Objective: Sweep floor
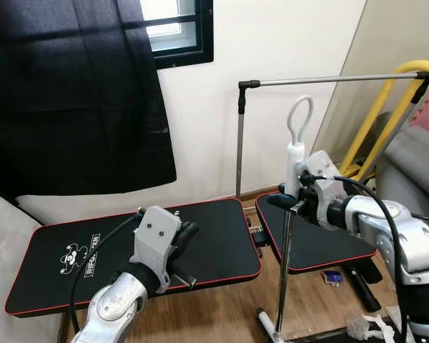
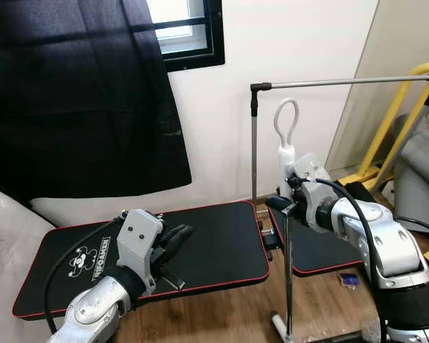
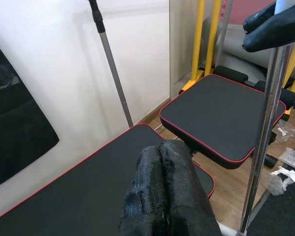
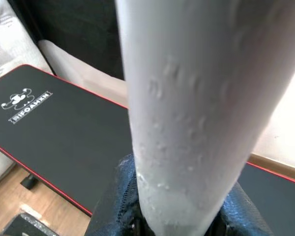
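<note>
Broom handle (image 1: 294, 161), white plastic with an oval hanging loop at its top, stands upright in the right tool (image 1: 289, 202), whose black fingers are closed around its lower white grip; the right wrist view has the pale tube pressed between the dark pads (image 4: 113, 201). Below the grip a thin silver metal shaft (image 1: 284, 264) runs straight down toward the wooden plank floor (image 1: 229, 314), so the long axis is vertical, loop end up. Where the shaft meets the floor a pale foot shows, but its shape is hard to make out.

Room to move is tight. A long black padded bench with red piping and a white logo (image 1: 71, 250) lies across the front on the robot's left, its near edge close to the left arm. A second, shorter black pad with red trim (image 1: 314, 246) sits just behind the shaft on the right, with a narrow gap between the two pads. A grey metal clothes rail (image 1: 329, 80) crosses overhead behind the loop, its upright post (image 1: 239, 150) against the white wall. Yellow tubing (image 1: 386, 107) and a grey cushion (image 1: 415, 164) crowd the right edge; a black curtain (image 1: 71, 93) hangs at the left.

The left tool (image 1: 182, 239) hovers over the long bench, fingers pressed together, holding nothing.
</note>
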Motion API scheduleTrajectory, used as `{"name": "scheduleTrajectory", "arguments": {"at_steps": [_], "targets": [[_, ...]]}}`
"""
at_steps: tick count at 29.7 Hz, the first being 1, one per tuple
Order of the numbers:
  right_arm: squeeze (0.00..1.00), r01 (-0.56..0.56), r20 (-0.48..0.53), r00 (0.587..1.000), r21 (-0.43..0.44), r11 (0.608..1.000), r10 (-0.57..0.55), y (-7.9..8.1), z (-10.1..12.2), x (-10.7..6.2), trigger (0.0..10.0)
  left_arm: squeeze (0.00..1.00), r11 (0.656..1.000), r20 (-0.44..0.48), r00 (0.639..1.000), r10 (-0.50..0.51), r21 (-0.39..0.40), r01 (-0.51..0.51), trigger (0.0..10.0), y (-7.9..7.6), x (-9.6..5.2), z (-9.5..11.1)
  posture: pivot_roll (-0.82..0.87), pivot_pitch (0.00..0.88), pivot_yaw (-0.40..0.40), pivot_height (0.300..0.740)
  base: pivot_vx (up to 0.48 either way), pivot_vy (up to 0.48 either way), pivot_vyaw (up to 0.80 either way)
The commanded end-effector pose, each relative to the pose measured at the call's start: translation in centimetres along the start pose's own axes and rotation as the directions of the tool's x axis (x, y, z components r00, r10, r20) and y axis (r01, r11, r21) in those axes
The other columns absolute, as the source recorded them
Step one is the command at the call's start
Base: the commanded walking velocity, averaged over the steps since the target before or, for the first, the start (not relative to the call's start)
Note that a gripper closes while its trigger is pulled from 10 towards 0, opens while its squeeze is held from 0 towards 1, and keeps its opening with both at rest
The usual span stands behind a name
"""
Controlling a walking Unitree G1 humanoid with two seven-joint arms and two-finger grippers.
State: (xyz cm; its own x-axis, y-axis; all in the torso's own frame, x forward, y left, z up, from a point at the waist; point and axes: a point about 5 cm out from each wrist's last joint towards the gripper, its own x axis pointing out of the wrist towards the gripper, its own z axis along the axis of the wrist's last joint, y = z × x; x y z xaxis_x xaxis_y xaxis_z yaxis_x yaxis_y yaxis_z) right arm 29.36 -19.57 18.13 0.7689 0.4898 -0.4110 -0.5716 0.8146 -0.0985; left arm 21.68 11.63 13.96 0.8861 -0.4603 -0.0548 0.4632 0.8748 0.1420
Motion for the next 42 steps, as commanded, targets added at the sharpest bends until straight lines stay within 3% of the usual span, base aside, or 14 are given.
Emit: {"name": "scheduleTrajectory", "arguments": {"at_steps": [1,18,26,33,42], "targets": [[0.0,0.011,-0.009,1.0,-0.017,1.0,-0.012,0.0,0.1,-0.4,10.0,0.0,1.0,-0.004,1.0,-0.009,0.008,0.009,10.0,-0.1,0.1,-0.2,-0.13,0.017,-0.024,0.74,0.0,0.0,-0.8],[0.0,-0.091,-0.05,0.995,-0.013,0.996,0.09,1.6,-0.6,-0.2,10.0,0.0,1.0,-0.002,1.0,0.003,0.017,-0.003,10.0,0.1,0.1,-0.2,-0.13,0.016,-0.017,0.74,0.0,0.0,-0.8],[0.0,-0.106,0.032,0.993,-0.155,0.982,0.112,2.2,0.1,0.4,10.0,0.0,0.995,0.01,0.996,0.091,0.048,-0.092,10.0,1.0,0.2,-0.1,-0.12,0.006,-0.023,0.74,0.0,0.0,-0.8],[0.0,-0.11,0.065,0.99,-0.227,0.968,0.128,2.4,0.5,0.6,10.0,0.0,0.993,0.012,0.994,0.111,0.039,-0.112,10.0,1.0,0.2,-0.2,-0.12,0.0,-0.029,0.74,0.0,0.0,-0.8],[0.0,-0.199,0.095,0.967,-0.305,0.931,0.238,3.2,0.8,0.4,10.0,0.0,0.994,0.003,0.995,0.104,0.033,-0.104,10.0,0.9,0.2,-0.4,-0.12,0.0,-0.028,0.74,0.0,0.0,-0.8]]}}
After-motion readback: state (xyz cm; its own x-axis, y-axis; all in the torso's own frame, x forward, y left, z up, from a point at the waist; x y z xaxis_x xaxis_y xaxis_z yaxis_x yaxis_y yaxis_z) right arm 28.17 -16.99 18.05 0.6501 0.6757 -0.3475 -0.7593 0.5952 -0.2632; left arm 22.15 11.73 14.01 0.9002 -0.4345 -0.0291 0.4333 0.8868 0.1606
